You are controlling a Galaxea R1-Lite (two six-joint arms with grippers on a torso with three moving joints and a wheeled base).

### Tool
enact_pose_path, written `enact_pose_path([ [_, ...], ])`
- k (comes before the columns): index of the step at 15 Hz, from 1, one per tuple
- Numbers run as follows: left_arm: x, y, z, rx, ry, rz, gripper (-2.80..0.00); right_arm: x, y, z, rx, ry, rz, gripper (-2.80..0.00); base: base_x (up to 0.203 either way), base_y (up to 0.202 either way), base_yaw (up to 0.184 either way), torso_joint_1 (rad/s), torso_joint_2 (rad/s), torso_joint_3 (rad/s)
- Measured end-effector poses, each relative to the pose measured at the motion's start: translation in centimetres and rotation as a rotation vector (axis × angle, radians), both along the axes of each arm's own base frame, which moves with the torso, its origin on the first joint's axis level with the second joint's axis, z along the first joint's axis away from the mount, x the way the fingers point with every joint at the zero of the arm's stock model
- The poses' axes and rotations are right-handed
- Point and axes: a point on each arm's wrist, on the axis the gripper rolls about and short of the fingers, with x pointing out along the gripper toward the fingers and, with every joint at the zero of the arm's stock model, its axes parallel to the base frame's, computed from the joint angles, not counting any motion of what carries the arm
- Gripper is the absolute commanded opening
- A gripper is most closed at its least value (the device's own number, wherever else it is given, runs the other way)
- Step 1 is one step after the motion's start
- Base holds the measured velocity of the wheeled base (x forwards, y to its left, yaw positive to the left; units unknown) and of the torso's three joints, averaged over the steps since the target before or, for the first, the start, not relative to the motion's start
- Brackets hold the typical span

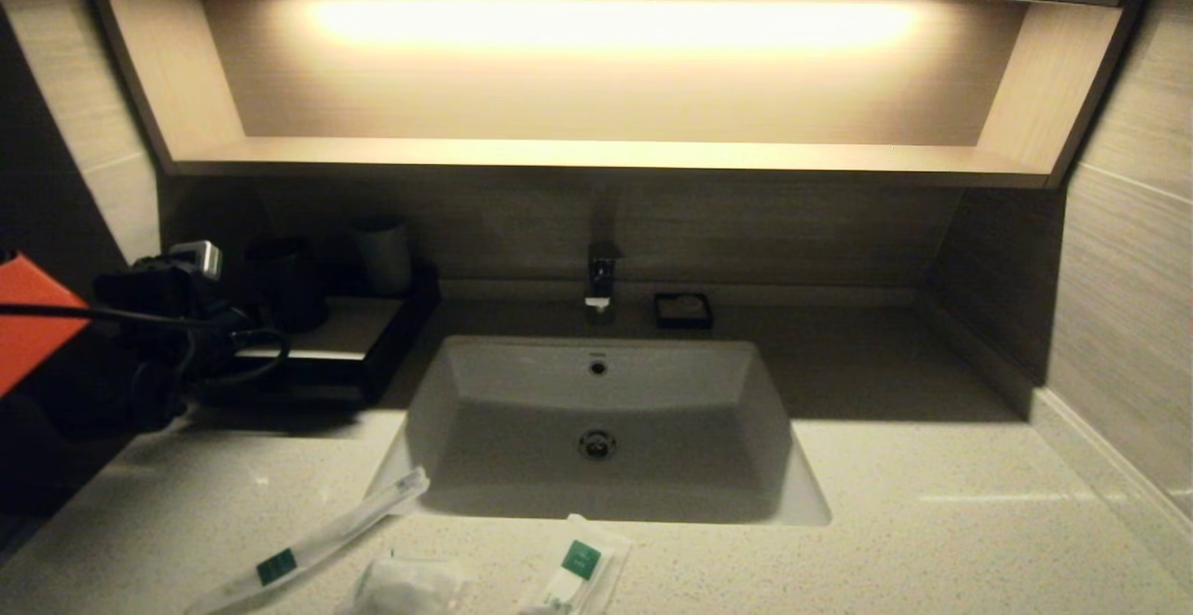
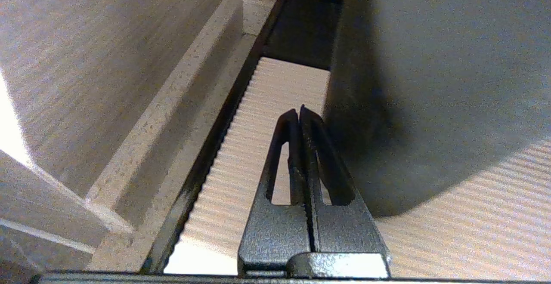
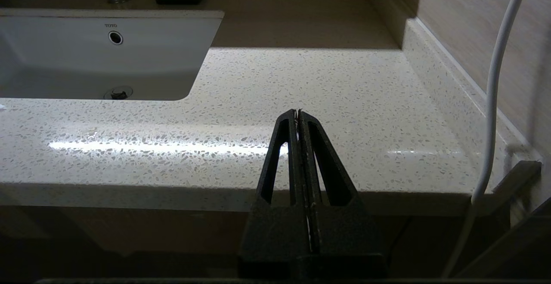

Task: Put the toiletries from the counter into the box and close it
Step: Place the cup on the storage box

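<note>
Currently we have three wrapped toiletries lying on the counter [image 1: 932,522] in front of the sink [image 1: 522,382], along the near edge. A long toothbrush packet [image 1: 312,545] with a green label lies diagonally off the sink's near-left corner. A crumpled clear packet [image 1: 410,587] sits just beside it toward the middle. A flat packet [image 1: 578,573] with a green square label lies just right of that, below the sink's front rim. None of them is touched by either arm.

The box [image 1: 359,340] is a dark-walled tray-like unit at the back left of the counter, beside the sink, with a pale ribbed surface inside. Two cups [image 1: 382,252] stand at its back. We cannot tell from these views whether it has a lid.

Our left gripper [image 2: 299,112] is over that box: its wrist view shows the ribbed pale surface [image 2: 258,146] and the dark wall [image 2: 206,155] right under the fingers. Fingers are pressed together, clenched on nothing. In the head view the left arm [image 1: 158,317] shows as a dark mass with cables at the far left.

Our right gripper [image 3: 298,112] hangs in front of the counter's near edge, right of the sink, over bare counter. Fingers are also pressed together with nothing between them. A white cable [image 3: 495,90] runs past it on the wall side.

Faucet [image 1: 601,280] and soap dish [image 1: 683,309] sit behind the sink.
</note>
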Motion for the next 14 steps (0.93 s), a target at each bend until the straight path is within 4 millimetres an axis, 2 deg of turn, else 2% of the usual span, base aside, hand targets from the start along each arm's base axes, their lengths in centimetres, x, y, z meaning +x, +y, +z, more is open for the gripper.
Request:
enact_pose_path([
  [4, 0.4, 0.1, -0.3, 0.002, -0.009, -0.001, -2.80, 0.0, 0.0, 0.0, 0.000, 0.000, 0.000, -2.80, 0.000, 0.000, 0.000, 0.000, 0.00, 0.000],
  [7, 0.2, 0.1, 0.5, 0.006, -0.023, 0.000, -2.80, 0.0, 0.0, 0.0, 0.001, 0.000, 0.000, -2.80, 0.000, 0.000, 0.000, 0.000, 0.00, 0.000],
  [14, -2.7, -0.8, 2.5, 0.004, -0.020, -0.002, -2.80, 0.0, 0.0, 0.0, 0.000, 0.000, 0.000, -2.80, 0.000, 0.000, 0.000, 0.000, 0.00, 0.000],
])
